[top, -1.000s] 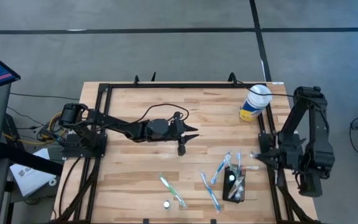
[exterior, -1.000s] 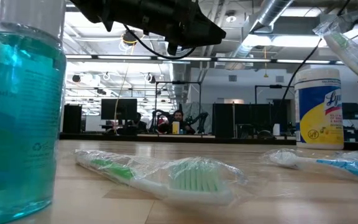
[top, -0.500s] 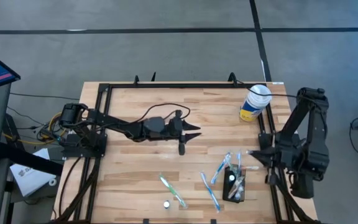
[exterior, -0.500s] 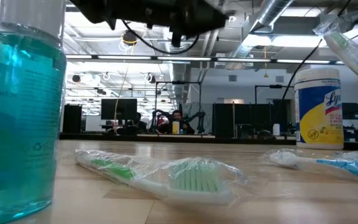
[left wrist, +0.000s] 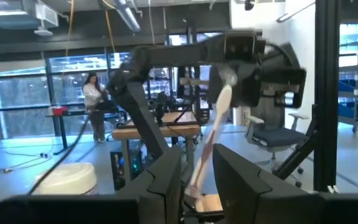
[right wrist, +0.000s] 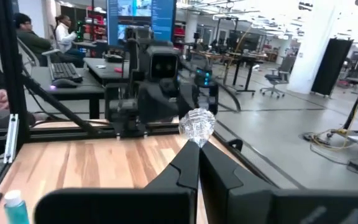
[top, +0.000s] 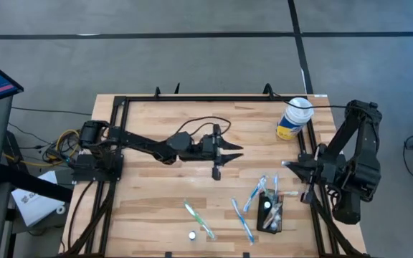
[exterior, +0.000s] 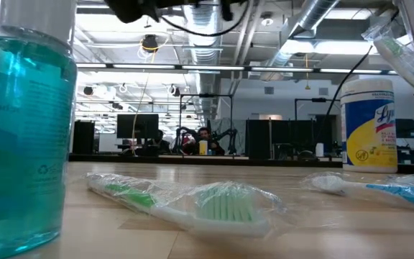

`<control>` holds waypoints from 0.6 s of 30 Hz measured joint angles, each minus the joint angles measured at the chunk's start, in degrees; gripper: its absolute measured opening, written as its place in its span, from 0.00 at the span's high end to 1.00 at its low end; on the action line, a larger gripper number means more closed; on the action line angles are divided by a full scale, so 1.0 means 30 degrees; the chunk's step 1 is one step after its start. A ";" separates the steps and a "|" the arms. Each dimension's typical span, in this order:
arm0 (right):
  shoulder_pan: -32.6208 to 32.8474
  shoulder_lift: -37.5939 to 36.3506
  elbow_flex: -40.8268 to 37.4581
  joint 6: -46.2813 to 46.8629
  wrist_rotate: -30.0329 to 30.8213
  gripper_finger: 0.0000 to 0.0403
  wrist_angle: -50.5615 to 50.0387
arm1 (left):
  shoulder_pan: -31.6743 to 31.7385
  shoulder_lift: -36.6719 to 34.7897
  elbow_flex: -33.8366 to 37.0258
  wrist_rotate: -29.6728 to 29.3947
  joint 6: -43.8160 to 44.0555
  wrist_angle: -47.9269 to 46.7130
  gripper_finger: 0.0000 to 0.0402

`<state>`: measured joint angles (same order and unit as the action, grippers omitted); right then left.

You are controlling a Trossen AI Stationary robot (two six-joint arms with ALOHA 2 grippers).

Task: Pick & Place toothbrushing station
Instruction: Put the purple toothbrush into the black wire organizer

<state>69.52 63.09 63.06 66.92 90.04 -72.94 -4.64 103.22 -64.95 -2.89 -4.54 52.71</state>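
The left gripper [top: 229, 151], part open and empty, has swung nearer the toothbrushing station [top: 269, 211], which sits ahead, well apart. The right gripper [top: 290, 165], clamped on a toothbrush [right wrist: 196, 124], has lifted away beside it.

A wooden table [top: 149, 193] carries wrapped toothbrushes [top: 198, 219], a canister [top: 293, 119], a black caddy [top: 270, 212].

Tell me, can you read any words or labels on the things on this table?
"Ly…": start of a blue brand name on the yellow-and-white canister; the rest is cut off or blurred.
Small print and icons lower on that label: too small to read.
Teal bottle: embossed mark, unreadable.
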 joint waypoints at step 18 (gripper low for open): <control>-0.0381 0.0014 0.0426 -0.3512 -0.0004 1.00 0.2622 | 0.0066 0.6148 -0.7949 0.2828 0.0147 -0.0272 0.75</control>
<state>68.38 63.13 64.34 56.38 90.03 -65.08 -4.45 121.67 -88.80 5.59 -4.10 51.89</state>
